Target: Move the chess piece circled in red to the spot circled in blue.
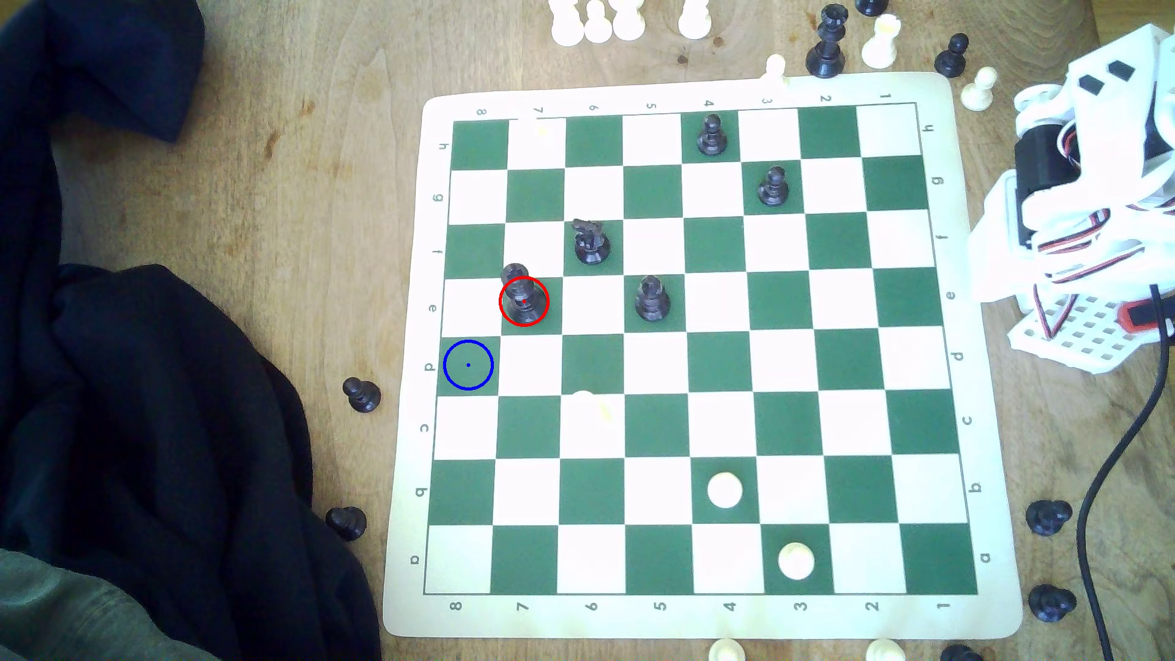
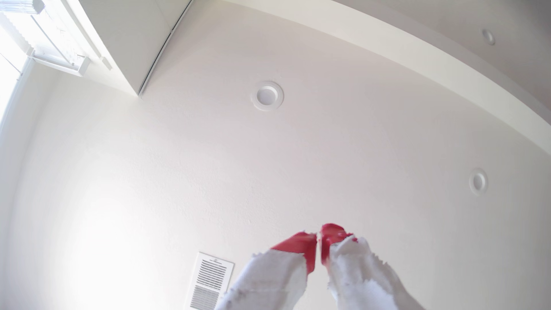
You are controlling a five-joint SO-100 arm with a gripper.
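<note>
Looking over the chessboard (image 1: 699,89), I see nothing done yet: the black rook (image 1: 522,293) stands on its red-ringed green square, diagonally adjacent to the blue-ringed square (image 1: 468,365). My claw (image 2: 318,238) points at the ceiling, red tips pressed together, holding nothing, so the whole pick-and-place remains.

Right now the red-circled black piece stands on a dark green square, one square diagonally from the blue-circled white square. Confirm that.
Not quite: the spot is a dark green square, not white, as the exterior view shows. The rest holds: the chess piece stands on a dark green square, one square diagonally from it.
</note>
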